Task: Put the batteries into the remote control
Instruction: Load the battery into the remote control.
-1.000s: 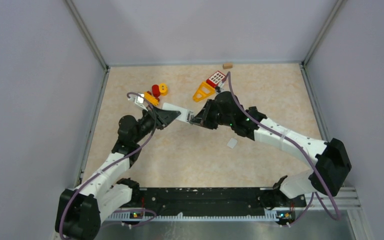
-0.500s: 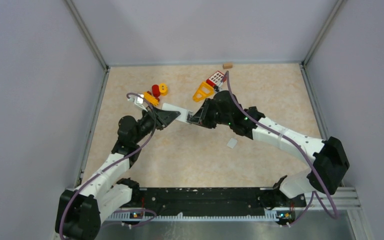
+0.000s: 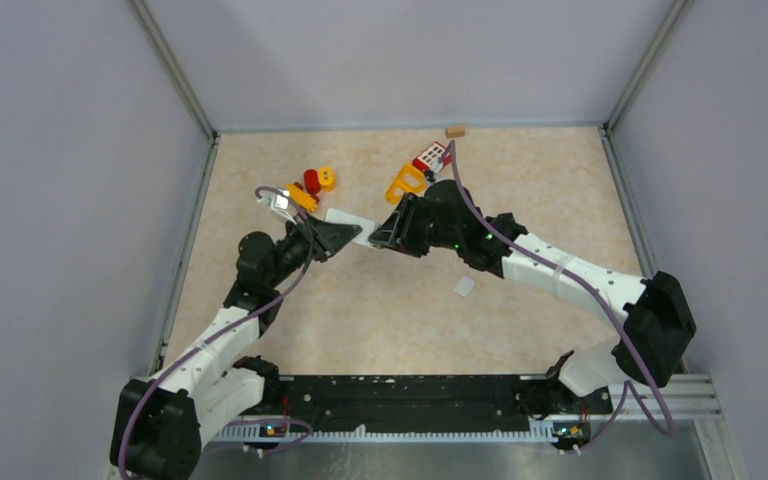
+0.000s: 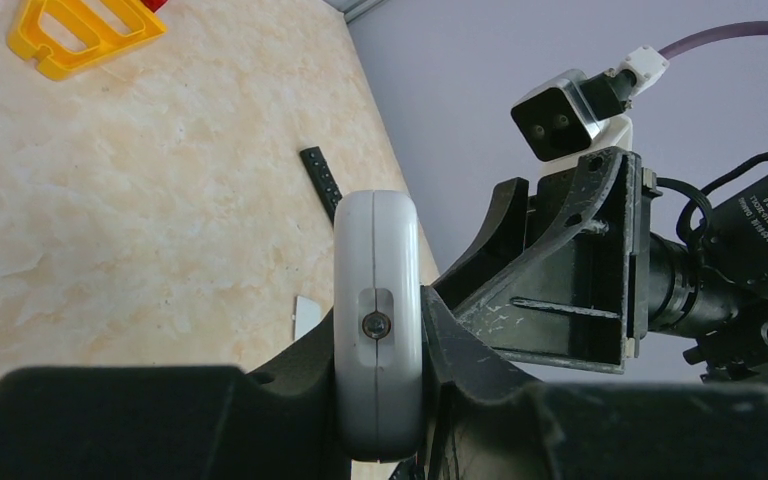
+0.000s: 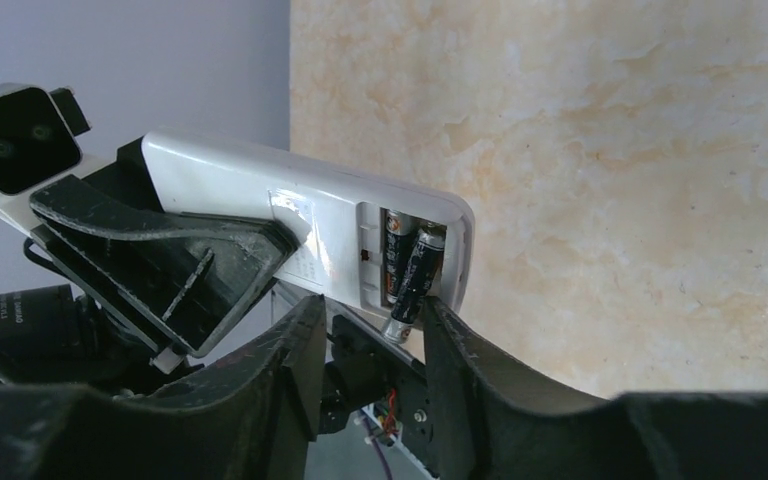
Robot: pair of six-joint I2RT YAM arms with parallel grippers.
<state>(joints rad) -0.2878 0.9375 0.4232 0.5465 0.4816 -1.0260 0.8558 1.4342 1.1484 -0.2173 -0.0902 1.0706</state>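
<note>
Right wrist view: remote (image 5: 300, 215) is being held up off the table (image 5: 610, 150), back side facing the camera, with the battery bay uncovered at the end nearest the right gripper (image 5: 372, 312). Two batteries are sitting in the bay. Inner battery (image 5: 393, 240) is lying flat in its slot. Outer battery (image 5: 418, 268) is sitting tilted, with its upper end in the bay and its lower end poking past the remote's edge into the gap between the right fingers (image 5: 295, 340). Those fingers are standing spread, one on each side of that lower end, and neither is visibly pressing on it.

Left wrist view: left gripper (image 4: 378, 335) is pinching the remote edge-on, with both fingers pressed tight against its faces.

Top view: both grippers are meeting nose to nose mid-table. The left one is gripping the remote's left part and the right one is sitting at the bay end. White tile (image 3: 465, 287) is lying flat near the right arm, well apart from the remote. Yellow triangle (image 3: 405, 183) is lying just behind the right gripper, and wood block (image 3: 455, 130) is sitting at the far edge
</note>
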